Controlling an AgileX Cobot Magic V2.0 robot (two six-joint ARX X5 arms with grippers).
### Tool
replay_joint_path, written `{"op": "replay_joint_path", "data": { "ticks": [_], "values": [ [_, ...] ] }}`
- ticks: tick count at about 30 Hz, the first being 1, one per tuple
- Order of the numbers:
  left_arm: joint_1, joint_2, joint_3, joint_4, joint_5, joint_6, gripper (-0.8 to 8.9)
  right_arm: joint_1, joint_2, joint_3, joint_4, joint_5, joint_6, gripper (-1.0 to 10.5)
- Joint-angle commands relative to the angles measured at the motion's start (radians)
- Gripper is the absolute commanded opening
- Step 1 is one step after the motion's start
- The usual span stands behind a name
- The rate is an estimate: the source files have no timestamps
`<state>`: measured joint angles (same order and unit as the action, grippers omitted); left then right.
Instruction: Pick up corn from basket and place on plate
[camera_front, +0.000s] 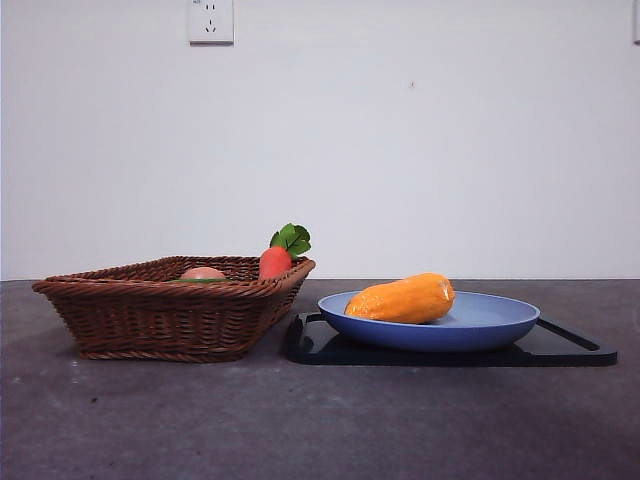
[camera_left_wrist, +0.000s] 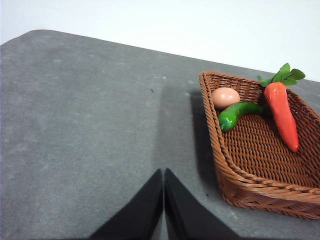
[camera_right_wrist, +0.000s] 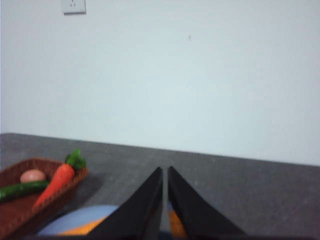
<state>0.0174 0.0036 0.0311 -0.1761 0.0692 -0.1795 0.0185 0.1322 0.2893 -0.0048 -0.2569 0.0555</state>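
Note:
The orange-yellow corn (camera_front: 402, 299) lies on its side in the light-blue plate (camera_front: 495, 325), right of the brown wicker basket (camera_front: 150, 320). In the left wrist view the basket (camera_left_wrist: 260, 165) lies ahead and to one side of my left gripper (camera_left_wrist: 163, 172), whose jaws are shut and empty over bare table. My right gripper (camera_right_wrist: 165, 170) is shut too, raised above the plate (camera_right_wrist: 75, 220), with bits of corn (camera_right_wrist: 82, 229) showing on either side of its jaws. Neither gripper appears in the front view.
A red-orange carrot (camera_left_wrist: 282, 115) with green leaves, a pinkish egg-shaped piece (camera_left_wrist: 225, 97) and a green pepper (camera_left_wrist: 235, 113) lie in the basket. The plate rests on a flat black tray (camera_front: 560, 350). A white wall with a socket (camera_front: 210, 20) stands behind the table.

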Motion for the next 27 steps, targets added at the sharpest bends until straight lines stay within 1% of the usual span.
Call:
{"op": "replay_joint_path", "data": {
  "ticks": [1,3,8,11,15,16,18,27],
  "values": [
    [0.001,-0.001,-0.028,-0.004,-0.002,-0.009,0.03,-0.001,-0.038,-0.066,0.035,0.009,-0.008,0.0],
    [0.001,-0.001,-0.028,-0.004,-0.002,-0.009,0.03,-0.001,-0.068,-0.119,0.034,0.028,-0.007,0.0],
    [0.001,-0.001,-0.028,-0.004,-0.002,-0.009,0.03,-0.001,-0.127,-0.226,0.034,0.031,-0.007,0.0],
    [0.001,-0.001,-0.028,-0.004,-0.002,-0.009,0.03,-0.001,-0.129,-0.277,0.048,0.03,-0.006,0.0],
    [0.001,-0.001,-0.028,-0.004,-0.002,-0.009,0.03,-0.001,-0.129,-0.28,-0.006,0.034,-0.008,0.0],
    [0.001,-0.001,-0.028,-0.004,-0.002,-0.009,0.03,-0.001,-0.129,-0.28,-0.011,0.047,-0.008,0.0],
    [0.001,-0.001,-0.028,-0.004,-0.002,-0.009,0.03,-0.001,-0.129,-0.28,-0.018,0.061,-0.008,0.0],
    [0.001,-0.001,-0.028,-0.004,-0.002,-0.009,0.03,-0.001,-0.129,-0.28,-0.017,0.06,-0.008,0.0]
  ]
}}
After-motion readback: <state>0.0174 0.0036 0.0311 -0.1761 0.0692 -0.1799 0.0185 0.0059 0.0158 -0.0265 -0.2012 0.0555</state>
